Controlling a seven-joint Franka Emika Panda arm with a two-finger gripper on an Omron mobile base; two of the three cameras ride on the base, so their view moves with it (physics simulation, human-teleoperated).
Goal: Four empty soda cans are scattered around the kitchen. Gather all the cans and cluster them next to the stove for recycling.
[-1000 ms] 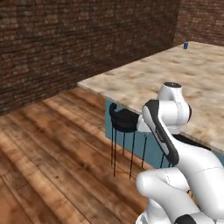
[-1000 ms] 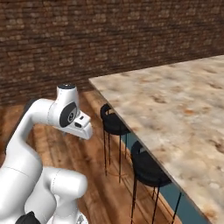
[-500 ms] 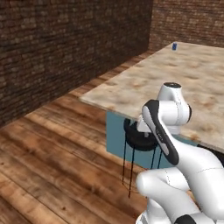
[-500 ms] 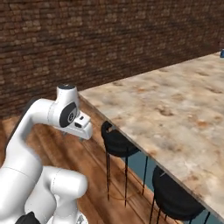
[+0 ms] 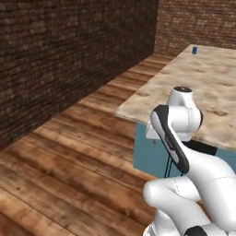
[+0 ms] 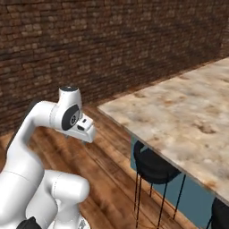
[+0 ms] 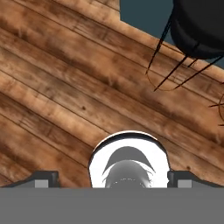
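At the left of the left base view you see brick wall and wood floor (image 5: 60, 175); the whole picture has swung since a moment ago, so your base is driving, not the things. At centre the hand (image 7: 112, 179) hangs wide and empty. At upper right, a blue soda can (image 5: 195, 50) stands on the table (image 5: 207, 87), well apart.

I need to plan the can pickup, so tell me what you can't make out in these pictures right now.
- Blue can, left base view: too small and far to read its top or label.
- Stool, right base view: legs cut by the bottom edge; its seat partly under the stone counter.
- Gripper, hand view: only the two fingertips show, set wide apart with nothing between; beyond them wooden floor.
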